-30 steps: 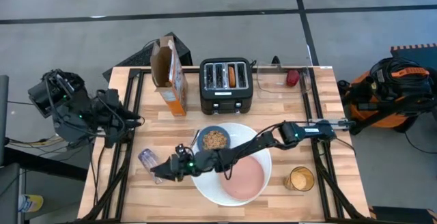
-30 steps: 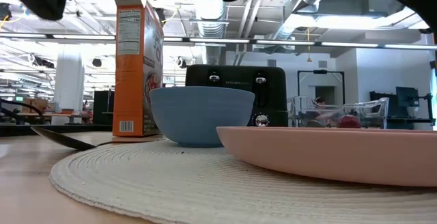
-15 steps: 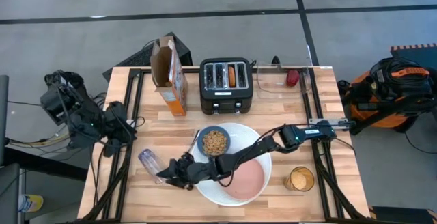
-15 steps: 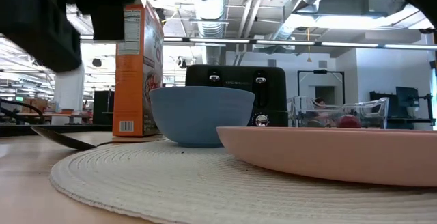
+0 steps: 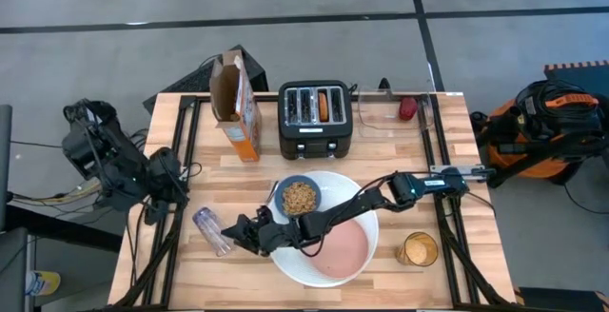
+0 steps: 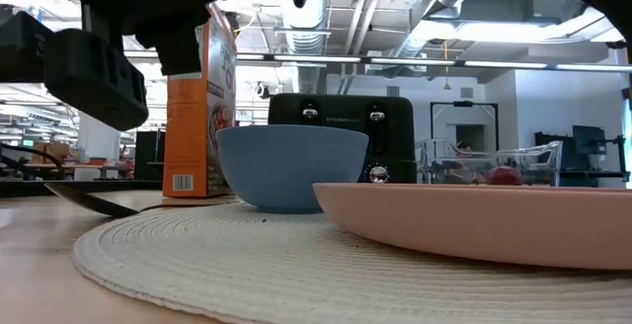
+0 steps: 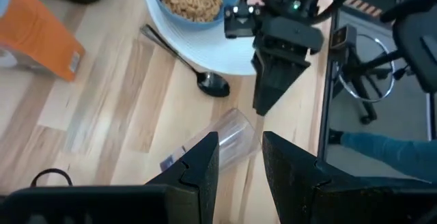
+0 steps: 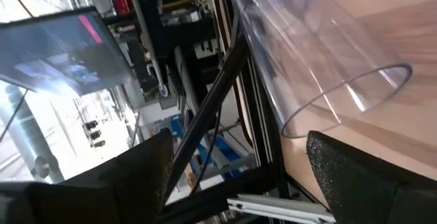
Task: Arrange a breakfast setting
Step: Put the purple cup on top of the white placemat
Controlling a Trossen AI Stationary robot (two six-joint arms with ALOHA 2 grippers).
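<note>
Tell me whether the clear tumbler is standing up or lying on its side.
Lying on its side: the tumbler stretches lengthwise on the table, its open rim facing the right tool in the wrist view.

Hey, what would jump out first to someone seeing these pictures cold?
The right arm stretches across the big white plate, its open hand right beside a clear tumbler lying on its side near the table's left edge. A blue bowl of cereal sits on the plate's far rim.

Wooden table (image 5: 400, 150) with toaster (image 5: 315, 110), tumbler (image 5: 209, 229)
</note>
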